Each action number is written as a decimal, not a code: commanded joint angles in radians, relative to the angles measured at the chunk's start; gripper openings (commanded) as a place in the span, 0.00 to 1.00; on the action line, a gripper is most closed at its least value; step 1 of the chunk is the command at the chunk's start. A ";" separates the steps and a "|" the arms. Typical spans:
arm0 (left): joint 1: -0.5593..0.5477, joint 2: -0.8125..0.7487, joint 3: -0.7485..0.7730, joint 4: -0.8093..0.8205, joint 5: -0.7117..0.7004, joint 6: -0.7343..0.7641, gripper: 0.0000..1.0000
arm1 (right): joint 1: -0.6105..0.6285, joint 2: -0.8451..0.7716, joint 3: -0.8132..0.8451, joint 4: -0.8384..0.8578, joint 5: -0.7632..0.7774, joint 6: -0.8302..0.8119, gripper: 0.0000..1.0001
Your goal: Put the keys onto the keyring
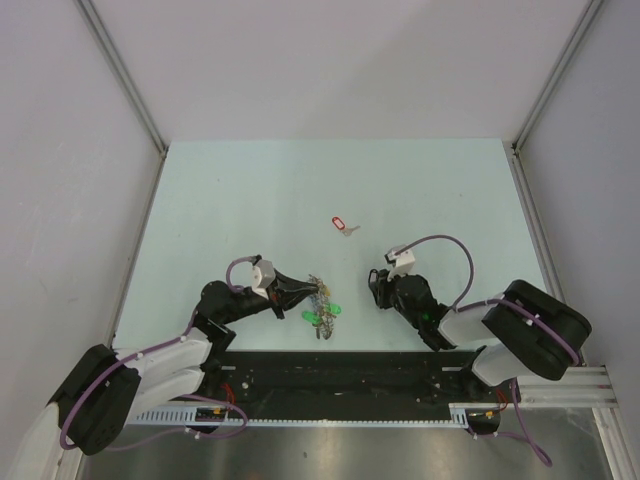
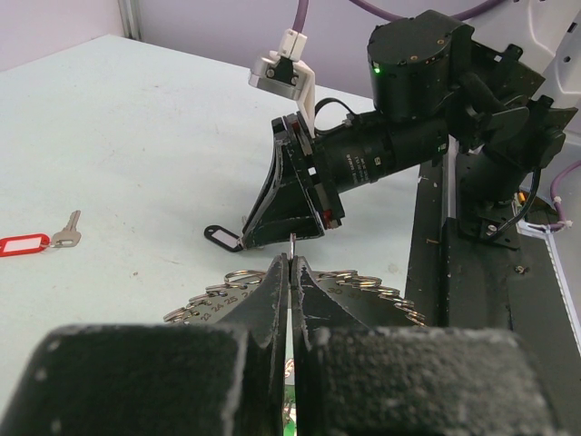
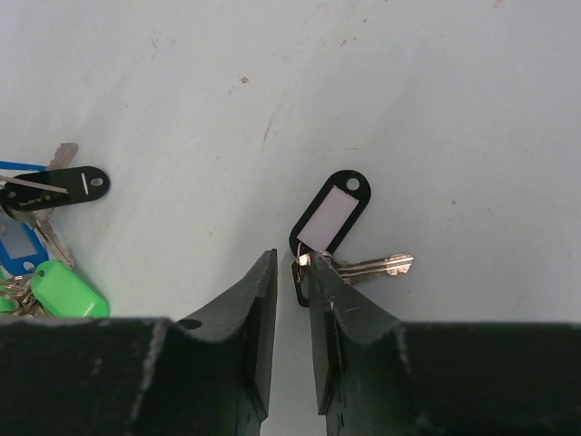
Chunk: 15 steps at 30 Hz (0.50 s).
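My left gripper (image 1: 300, 293) (image 2: 292, 261) is shut on a thin metal wire of the keyring (image 1: 321, 297), whose end pokes up between the fingertips (image 2: 292, 242). Green tags (image 1: 322, 315) and a fan of numbered metal pieces with small split rings (image 2: 211, 297) hang at it. My right gripper (image 1: 378, 287) (image 3: 292, 265) is narrowly open, its tips down at the ring end of a black-tagged key (image 3: 332, 214); its silver blade (image 3: 381, 266) points right. The black tag also shows in the left wrist view (image 2: 222, 237). A red-tagged key (image 1: 341, 224) (image 2: 25, 243) lies loose farther back.
In the right wrist view another black tag (image 3: 68, 184), a blue tag (image 3: 14, 243) and a green tag (image 3: 62, 289) of the keyring bunch lie at the left. The black rail (image 1: 330, 375) runs along the near table edge. White walls enclose the pale green table (image 1: 300, 190).
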 commanded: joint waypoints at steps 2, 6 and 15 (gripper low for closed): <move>0.004 -0.021 0.042 0.070 0.012 -0.016 0.00 | 0.015 0.022 0.022 0.034 0.050 0.007 0.24; 0.004 -0.022 0.042 0.069 0.014 -0.016 0.00 | 0.019 0.034 0.022 0.035 0.054 0.005 0.21; 0.004 -0.022 0.041 0.070 0.020 -0.015 0.01 | 0.032 -0.022 0.022 -0.026 0.053 -0.041 0.00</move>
